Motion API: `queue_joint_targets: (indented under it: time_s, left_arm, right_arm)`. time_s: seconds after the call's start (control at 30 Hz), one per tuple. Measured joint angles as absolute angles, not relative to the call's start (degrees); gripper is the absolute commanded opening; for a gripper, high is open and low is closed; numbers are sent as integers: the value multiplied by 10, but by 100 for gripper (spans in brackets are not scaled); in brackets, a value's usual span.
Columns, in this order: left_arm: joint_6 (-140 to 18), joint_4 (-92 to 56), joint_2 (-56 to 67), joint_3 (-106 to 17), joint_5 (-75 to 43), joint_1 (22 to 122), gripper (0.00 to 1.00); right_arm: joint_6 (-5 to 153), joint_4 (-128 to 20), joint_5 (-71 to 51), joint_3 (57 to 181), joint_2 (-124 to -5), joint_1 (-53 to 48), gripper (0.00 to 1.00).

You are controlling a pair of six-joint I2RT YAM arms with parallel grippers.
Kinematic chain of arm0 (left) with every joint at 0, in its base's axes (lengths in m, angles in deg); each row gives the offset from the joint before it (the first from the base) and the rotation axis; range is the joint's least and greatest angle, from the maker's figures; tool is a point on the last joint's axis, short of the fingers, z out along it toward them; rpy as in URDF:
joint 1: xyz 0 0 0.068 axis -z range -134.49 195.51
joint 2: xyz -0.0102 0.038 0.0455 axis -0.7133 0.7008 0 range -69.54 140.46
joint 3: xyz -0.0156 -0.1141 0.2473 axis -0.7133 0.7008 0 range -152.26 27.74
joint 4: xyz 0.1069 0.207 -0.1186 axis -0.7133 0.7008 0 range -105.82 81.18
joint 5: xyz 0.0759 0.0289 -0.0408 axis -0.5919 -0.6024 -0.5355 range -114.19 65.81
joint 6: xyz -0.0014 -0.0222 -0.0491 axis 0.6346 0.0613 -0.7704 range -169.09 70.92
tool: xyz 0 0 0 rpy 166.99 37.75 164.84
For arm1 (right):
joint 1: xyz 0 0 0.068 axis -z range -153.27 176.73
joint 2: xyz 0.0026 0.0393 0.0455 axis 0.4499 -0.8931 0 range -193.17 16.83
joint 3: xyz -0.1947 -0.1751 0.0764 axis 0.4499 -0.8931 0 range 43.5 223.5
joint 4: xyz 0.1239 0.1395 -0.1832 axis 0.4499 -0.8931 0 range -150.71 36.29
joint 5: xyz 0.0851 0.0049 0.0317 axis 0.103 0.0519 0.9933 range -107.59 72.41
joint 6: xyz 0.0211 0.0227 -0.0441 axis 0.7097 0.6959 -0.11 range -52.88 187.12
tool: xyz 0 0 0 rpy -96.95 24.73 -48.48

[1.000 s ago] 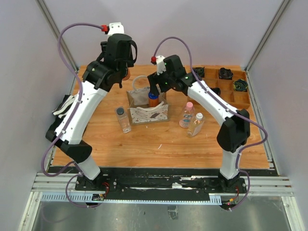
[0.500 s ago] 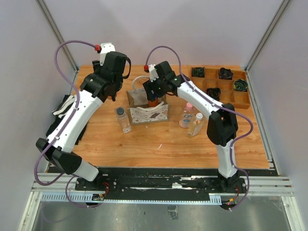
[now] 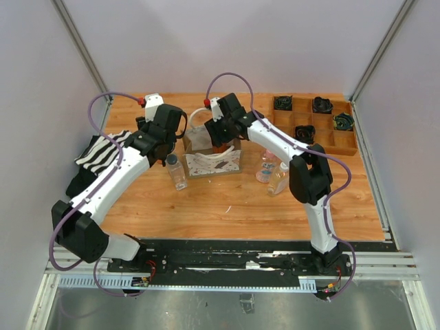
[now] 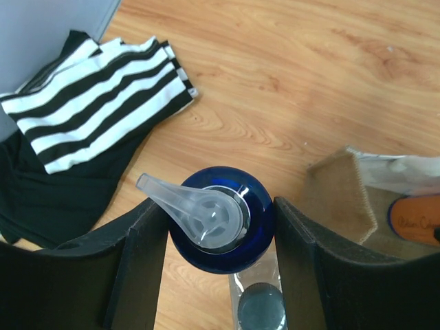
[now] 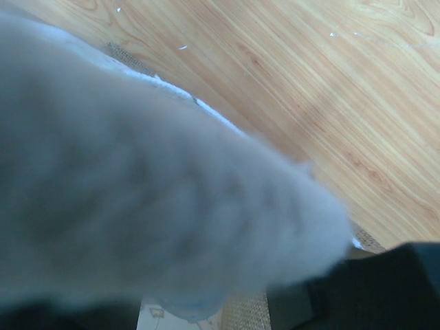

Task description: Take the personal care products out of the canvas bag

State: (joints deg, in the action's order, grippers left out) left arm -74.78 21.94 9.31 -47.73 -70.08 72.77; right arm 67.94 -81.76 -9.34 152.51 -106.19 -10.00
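Note:
The canvas bag [image 3: 213,161] stands mid-table, and its corner shows in the left wrist view [image 4: 342,199]. An orange item with a blue rim [image 4: 416,218] lies inside it. My left gripper [image 3: 165,143] is shut on an orange bottle with a dark blue top and a clear pump, held just above a grey-capped clear bottle [image 3: 176,170] left of the bag. My right gripper [image 3: 220,134] is down at the bag's back opening. Its wrist view is filled by a blurred pale mass [image 5: 151,172], so its jaws are hidden. Two clear bottles, one pink-capped [image 3: 268,165] and one [image 3: 280,177] beside it, stand right of the bag.
A black-and-white striped cloth [image 3: 103,155] lies at the table's left edge and also shows in the left wrist view [image 4: 96,103]. A wooden compartment tray [image 3: 323,127] with dark coiled items sits at the back right.
My left arm has swung forward and down from the back left, to just above the grey-capped bottle. My right gripper has dropped to the bag's opening.

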Motion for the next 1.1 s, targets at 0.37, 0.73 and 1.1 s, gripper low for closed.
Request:
queue_joint_targets:
  time_s: [0.37, 0.73, 1.1]
  left_arm:
    - [-779, 167, 87, -394, -684, 714, 1]
    - [-796, 122, 117, -345, -665, 708, 43]
    - [-812, 95, 126, -335, -640, 697, 85]
  right_arm:
    - [664, -741, -103, 1430, -1004, -100, 24]
    - [653, -745, -107, 1404, -816, -100, 24]
    - [646, -763, -160, 1410, -763, -65, 25]
